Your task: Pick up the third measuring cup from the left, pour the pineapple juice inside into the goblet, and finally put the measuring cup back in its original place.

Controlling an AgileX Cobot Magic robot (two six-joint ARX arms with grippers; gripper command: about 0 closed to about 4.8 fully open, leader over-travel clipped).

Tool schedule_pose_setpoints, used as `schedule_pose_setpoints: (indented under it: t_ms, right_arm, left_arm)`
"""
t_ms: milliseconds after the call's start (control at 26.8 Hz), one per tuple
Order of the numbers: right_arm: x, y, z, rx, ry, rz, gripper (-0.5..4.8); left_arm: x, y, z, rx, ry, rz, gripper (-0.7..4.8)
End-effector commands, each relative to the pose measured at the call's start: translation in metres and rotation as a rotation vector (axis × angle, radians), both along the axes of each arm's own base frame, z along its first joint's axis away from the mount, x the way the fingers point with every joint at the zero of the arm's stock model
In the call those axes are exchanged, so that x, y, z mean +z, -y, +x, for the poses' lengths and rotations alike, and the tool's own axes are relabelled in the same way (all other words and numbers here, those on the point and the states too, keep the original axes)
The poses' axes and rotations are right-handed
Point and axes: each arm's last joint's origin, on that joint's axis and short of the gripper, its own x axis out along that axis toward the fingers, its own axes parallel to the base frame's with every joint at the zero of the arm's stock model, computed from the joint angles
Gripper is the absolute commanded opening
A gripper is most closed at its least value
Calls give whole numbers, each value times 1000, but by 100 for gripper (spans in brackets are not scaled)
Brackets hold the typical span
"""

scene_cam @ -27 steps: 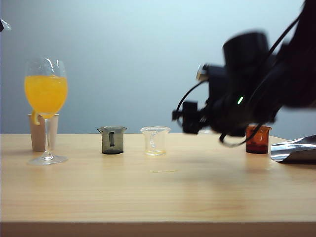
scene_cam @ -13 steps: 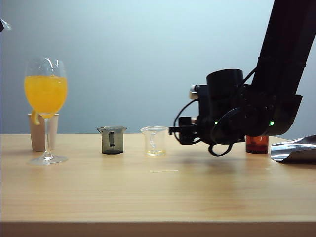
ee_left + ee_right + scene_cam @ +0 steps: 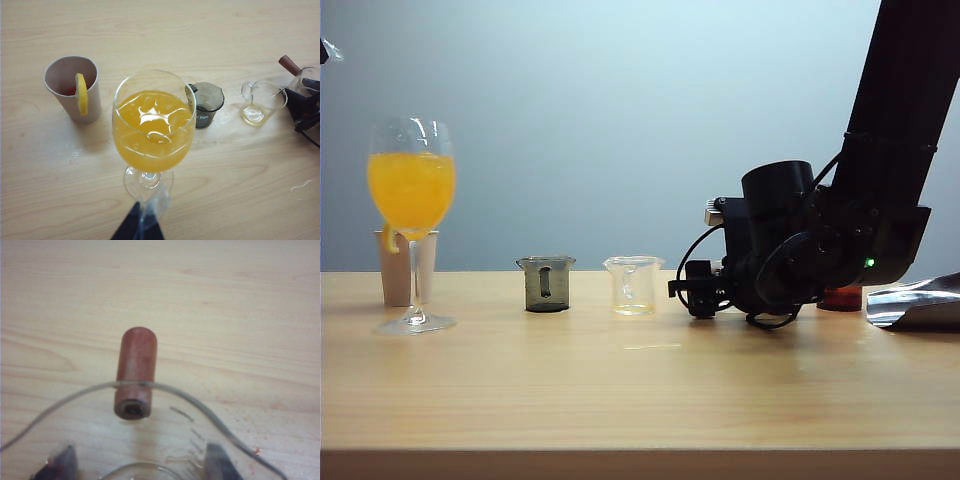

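The third measuring cup [image 3: 136, 371], clear with a brownish-red stub handle, sits between the fingers of my right gripper [image 3: 141, 465], which is shut on it. In the exterior view that gripper [image 3: 698, 292] is low at the tabletop, right of the clear beaker [image 3: 634, 285], and hides the cup. The left wrist view catches the cup [image 3: 309, 77] beside the black right gripper [image 3: 304, 107]. I cannot make out pineapple juice in the cup. The goblet [image 3: 412, 190] stands far left, holding deep orange drink. My left gripper [image 3: 142, 222] hovers higher than the goblet's rim, its dark fingers together.
A paper cup [image 3: 396, 268] with a lemon slice stands behind the goblet. A dark grey cup [image 3: 546, 284] sits left of the beaker. The amber-red cup [image 3: 842, 297] peeks out behind the right arm. Crumpled silver foil [image 3: 920, 303] lies at the far right.
The right arm has come down with the cup from above the table to the tabletop and now covers most of the amber-red cup. Goblet and other cups have not moved.
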Motion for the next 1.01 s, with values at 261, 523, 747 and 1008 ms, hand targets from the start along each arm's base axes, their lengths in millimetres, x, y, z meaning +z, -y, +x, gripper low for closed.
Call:
schedule_pose_setpoints:
  t_ms: [261,523,747,1008]
  right_arm:
    - [-2,0,-1,21,-37,-7,220]
    - [0,-1,-1,45,-45,8,324]
    - [6,0,-3,39,-80,18,433]
    - [18,0,-4,56,-94,17,432]
  left_arm:
    - [3,0,0,-3,18,-2,-3]
    - [3,0,0,-3,18,-2,-3]
    - [3,0,0,-3,18,-2,-3]
    - [3,0,0,-3,18,-2,-3]
